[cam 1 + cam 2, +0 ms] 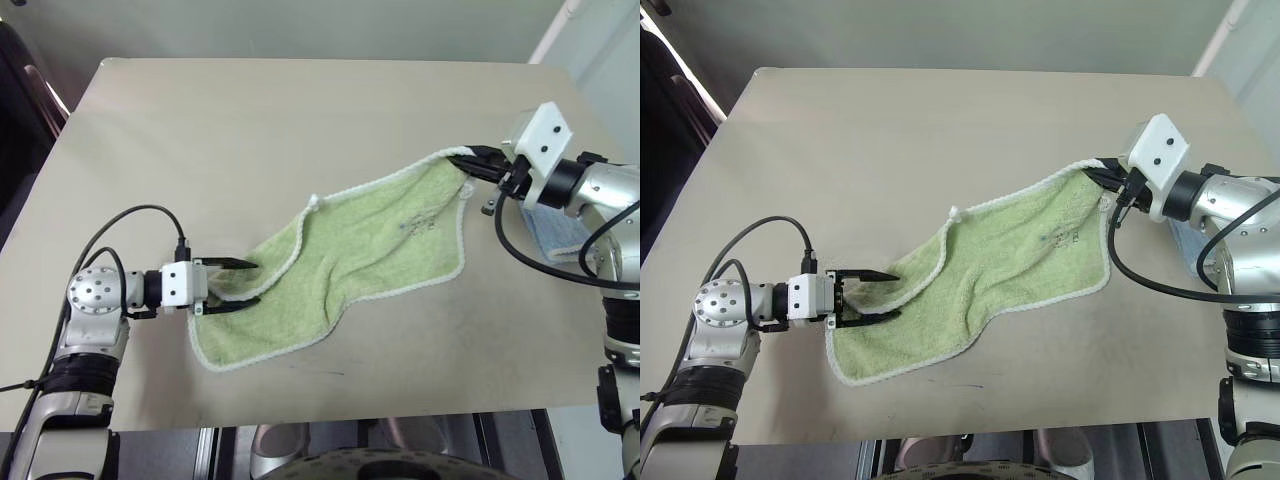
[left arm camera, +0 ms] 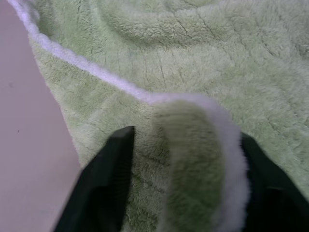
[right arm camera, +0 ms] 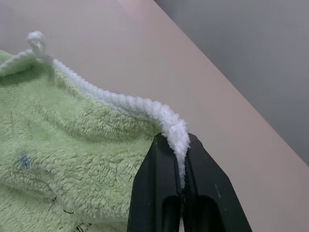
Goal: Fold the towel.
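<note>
Lime-green terry makes up the towel [image 1: 370, 255], which lies stretched across the middle of the beige table [image 1: 250, 130], running from the near-left part of the tabletop up toward its right edge. White stitched edging runs around the towel, and a small white loop tag [image 1: 314, 202] sticks up from the edge on the far side of the towel, about halfway along it. The towel's upper right corner is lifted off the table and pinched in the right gripper [image 1: 470, 160], whose two black fingers are pressed together on the white edging; the right wrist view shows the cord of the edging caught between the closed fingertips [image 3: 166, 159]. At the towel's lower left end the left gripper [image 1: 248, 283] reaches in from the side, low over the table, with its fingers apart and one on each side of a raised fold of the towel's edge. In the left wrist view that fold of green pile and white trim stands between the two fingers [image 2: 108, 169], and I cannot tell whether they press on it. A smaller pale blue cloth [image 1: 553, 230] lies on the table just beyond the towel's right end, partly hidden under the right arm.
</note>
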You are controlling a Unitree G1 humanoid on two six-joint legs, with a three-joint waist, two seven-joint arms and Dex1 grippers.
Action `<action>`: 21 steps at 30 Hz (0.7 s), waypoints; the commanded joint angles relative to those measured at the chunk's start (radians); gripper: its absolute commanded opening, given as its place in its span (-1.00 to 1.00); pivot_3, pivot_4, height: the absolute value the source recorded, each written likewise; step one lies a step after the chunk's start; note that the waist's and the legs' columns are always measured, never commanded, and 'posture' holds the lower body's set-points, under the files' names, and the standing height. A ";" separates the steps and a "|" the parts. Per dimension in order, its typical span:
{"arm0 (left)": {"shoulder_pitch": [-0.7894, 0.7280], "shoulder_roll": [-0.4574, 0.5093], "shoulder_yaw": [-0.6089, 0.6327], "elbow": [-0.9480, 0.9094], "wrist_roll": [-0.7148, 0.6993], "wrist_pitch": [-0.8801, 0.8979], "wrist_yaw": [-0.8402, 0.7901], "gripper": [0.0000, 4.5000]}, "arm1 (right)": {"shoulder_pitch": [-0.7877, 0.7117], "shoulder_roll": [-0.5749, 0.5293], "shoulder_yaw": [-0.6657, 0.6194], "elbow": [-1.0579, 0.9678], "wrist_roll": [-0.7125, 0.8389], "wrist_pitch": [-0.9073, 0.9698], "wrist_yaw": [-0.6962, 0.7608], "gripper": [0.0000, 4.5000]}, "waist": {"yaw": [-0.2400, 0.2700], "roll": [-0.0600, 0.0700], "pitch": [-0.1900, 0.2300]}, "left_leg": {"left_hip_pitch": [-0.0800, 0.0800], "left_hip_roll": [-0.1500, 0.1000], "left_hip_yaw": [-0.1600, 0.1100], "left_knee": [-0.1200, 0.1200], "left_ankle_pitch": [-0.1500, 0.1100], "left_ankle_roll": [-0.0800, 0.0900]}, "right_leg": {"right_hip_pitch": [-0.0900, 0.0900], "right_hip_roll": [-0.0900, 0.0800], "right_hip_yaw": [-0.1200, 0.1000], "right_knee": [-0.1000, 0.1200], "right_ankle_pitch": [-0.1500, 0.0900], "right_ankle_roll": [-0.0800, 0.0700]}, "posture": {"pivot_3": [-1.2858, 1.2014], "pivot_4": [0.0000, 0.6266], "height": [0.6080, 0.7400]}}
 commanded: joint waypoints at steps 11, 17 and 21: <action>-0.059 -0.017 0.073 -0.071 -0.111 0.236 0.129 -0.99 | 0.003 -0.012 -0.022 -0.033 0.006 -0.015 -0.003 -1.00 | 0.000 0.000 0.000 | 0.000 0.000 0.000 0.000 0.000 0.000 | 0.000 0.000 0.000 0.000 0.000 0.000 | 0.03 -0.52 1.00; -0.084 -0.007 0.123 -0.112 -0.199 0.437 0.145 -0.99 | -0.002 -0.004 -0.041 -0.023 0.024 -0.002 -0.012 -1.00 | 0.000 0.000 0.000 | 0.000 0.000 0.000 0.000 0.000 0.000 | 0.000 0.000 0.000 0.000 0.000 0.001 | 0.03 -0.52 1.00; -0.114 0.001 0.145 -0.119 -0.235 0.551 0.140 -0.99 | -0.001 -0.005 -0.050 -0.014 0.026 0.000 -0.019 -1.00 | 0.001 0.000 0.000 | 0.000 0.000 0.000 0.001 0.000 0.000 | 0.000 0.000 0.000 0.000 0.001 0.001 | 0.03 -0.52 1.00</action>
